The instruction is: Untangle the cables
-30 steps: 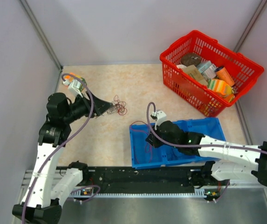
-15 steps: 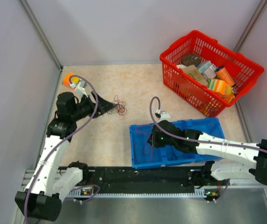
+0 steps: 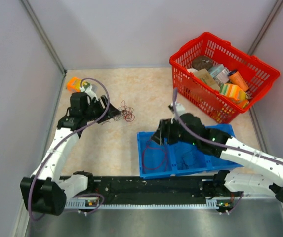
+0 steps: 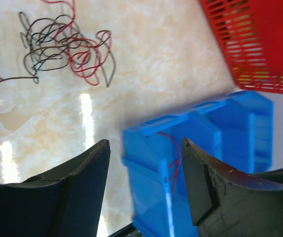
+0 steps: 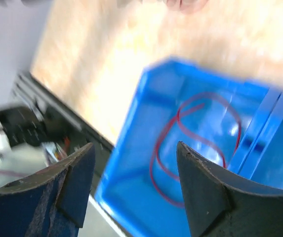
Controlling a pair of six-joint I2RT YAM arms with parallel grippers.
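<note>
A tangle of dark and red cables (image 3: 125, 112) lies on the beige table, and in the left wrist view the tangle (image 4: 66, 45) sits at the upper left. My left gripper (image 3: 113, 114) hovers just left of it, open (image 4: 146, 144) with nothing between its fingers. One red cable (image 3: 155, 157) lies loose as a loop in the left compartment of the blue bin (image 3: 222, 131). My right gripper (image 3: 157, 138) hangs open above that compartment. In the right wrist view, the red cable (image 5: 193, 139) lies on the bin floor (image 5: 131, 197) below the open gripper (image 5: 135, 146), apart from it.
A red basket (image 3: 196, 92) full of packages stands at the back right, and its corner (image 4: 260, 44) shows in the left wrist view. An orange object (image 3: 73, 84) sits at the back left by the wall. The blue bin (image 4: 205, 143) is near the table's front edge.
My right gripper has opened, let the red cable drop into the bin and risen. The left arm moved down, its gripper staying by the tangle.
</note>
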